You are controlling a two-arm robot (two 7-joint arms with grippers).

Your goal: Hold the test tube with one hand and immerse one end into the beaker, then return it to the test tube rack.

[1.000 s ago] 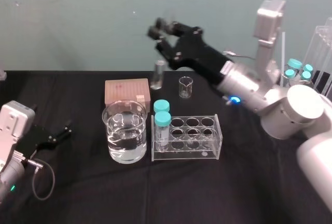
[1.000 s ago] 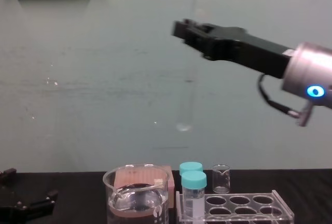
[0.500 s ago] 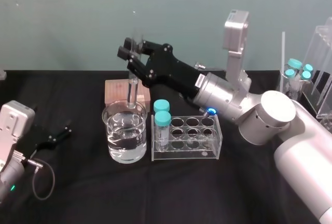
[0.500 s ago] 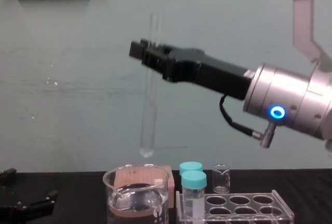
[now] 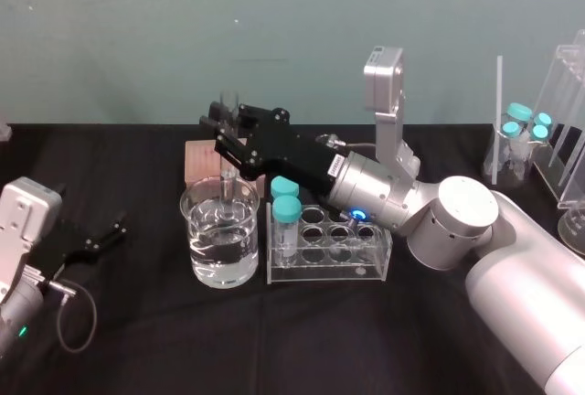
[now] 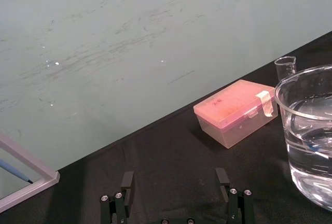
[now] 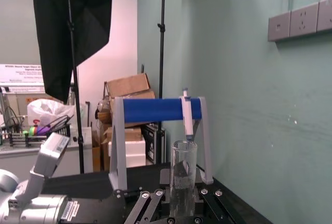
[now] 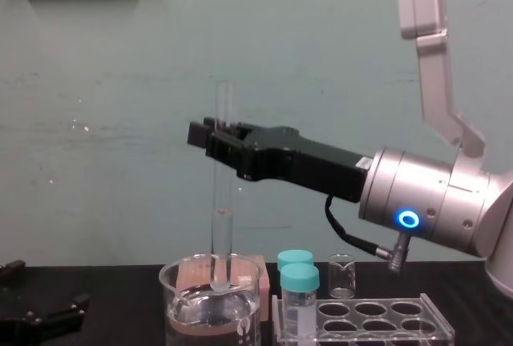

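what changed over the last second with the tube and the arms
The right pincer, shut on the test tube, moved left and down, so the tube's lower end now sits inside the beaker. The open left pincer, the test tube rack and the beaker stayed put.

- Left of centre: the beaker (image 5: 207, 250), with the test tube rack (image 5: 364, 262) just beside it on the right.
- The test tube (image 8: 221, 194) is upright in the right gripper (image 5: 228, 126), lower end inside the beaker.
- Two vials (image 5: 286, 219) stand in the rack's left end.
- A box (image 5: 202, 159) sits behind the beaker.
- Lower left: the left gripper (image 5: 99, 239), well apart.
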